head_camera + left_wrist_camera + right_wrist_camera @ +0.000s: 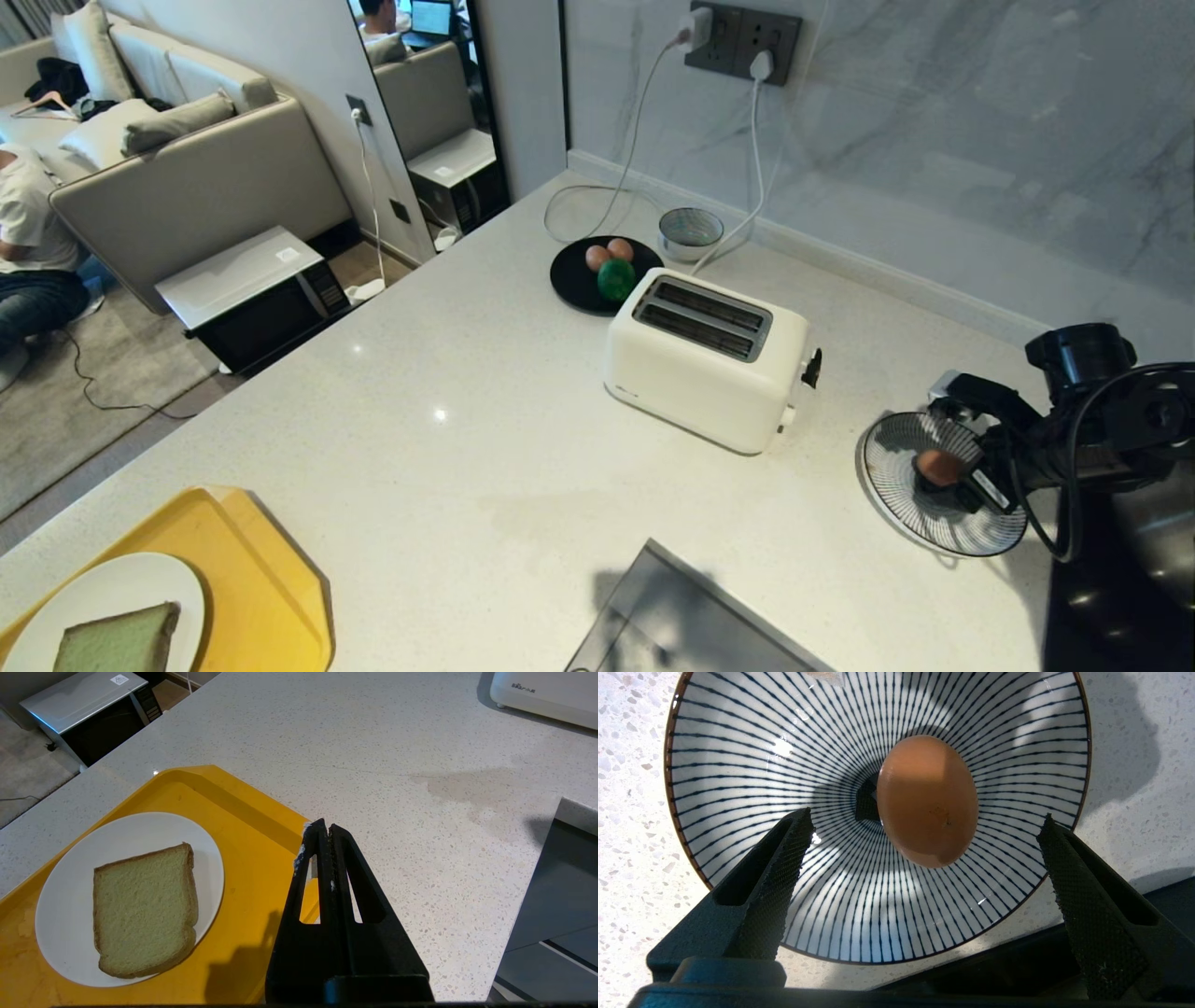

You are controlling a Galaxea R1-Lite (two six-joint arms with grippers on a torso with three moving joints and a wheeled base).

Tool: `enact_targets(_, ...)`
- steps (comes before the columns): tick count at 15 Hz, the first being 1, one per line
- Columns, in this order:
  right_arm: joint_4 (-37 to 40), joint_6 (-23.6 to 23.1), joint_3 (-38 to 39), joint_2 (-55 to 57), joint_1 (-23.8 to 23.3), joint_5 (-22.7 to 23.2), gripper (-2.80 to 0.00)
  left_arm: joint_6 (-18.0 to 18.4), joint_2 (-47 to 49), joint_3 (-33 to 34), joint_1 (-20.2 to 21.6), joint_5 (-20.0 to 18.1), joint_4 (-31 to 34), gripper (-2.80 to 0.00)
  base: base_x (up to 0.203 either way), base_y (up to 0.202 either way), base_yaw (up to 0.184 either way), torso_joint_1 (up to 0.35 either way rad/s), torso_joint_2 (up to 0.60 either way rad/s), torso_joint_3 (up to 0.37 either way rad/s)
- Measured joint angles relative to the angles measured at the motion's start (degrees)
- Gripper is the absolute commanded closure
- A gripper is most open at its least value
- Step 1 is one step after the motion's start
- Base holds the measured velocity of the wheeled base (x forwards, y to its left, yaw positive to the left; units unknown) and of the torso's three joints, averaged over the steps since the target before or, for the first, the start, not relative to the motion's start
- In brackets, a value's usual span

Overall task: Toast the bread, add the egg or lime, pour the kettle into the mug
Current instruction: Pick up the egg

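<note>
Black textured fingers (780, 882) of the right hand (924, 868) spread to their widest over the striped bowl (738, 765), gripping nothing. Just beyond them, an egg (927, 800) lying loose on the bowl's bottom, clear of both fingers. Judged light, smooth, brittle and ready to roll: best taken across the narrow middle, gently, pads square to the shell. In the head view, same bowl sitting on the pale speckled tabletop (467, 448) at the robot's right, well apart from the white toaster (709, 359), both slots empty. Behind the toaster, a black plate (569, 280) holding two more eggs (609, 253) and the lime (616, 279), touching one another; lime likely firmer, glossier, slippery. Small metal-looking dish (691, 231) beside that, contents unclear. Over on the robot's left, left hand (322, 833) pinched shut, empty, poised above a yellow tray (243, 812). On the tray, a white plate (65, 891) carrying the bread (142, 910), flat, untoasted, soft and crushable; better held by the crust edges. Kettle and mug not in view.
</note>
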State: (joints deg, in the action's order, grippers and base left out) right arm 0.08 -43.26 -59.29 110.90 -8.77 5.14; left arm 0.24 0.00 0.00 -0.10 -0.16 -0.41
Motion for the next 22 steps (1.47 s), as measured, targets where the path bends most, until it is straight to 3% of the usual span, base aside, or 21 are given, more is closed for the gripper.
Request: enact_targets(22, -0.01, 0.02, -3.12, 4.57, -0.11, -0.01, -2.80, 0.00, 0.00, 0.00, 0.00, -0.01, 0.01, 0.00, 0.000, 0.000, 0.000, 0.000, 0.00, 0.000)
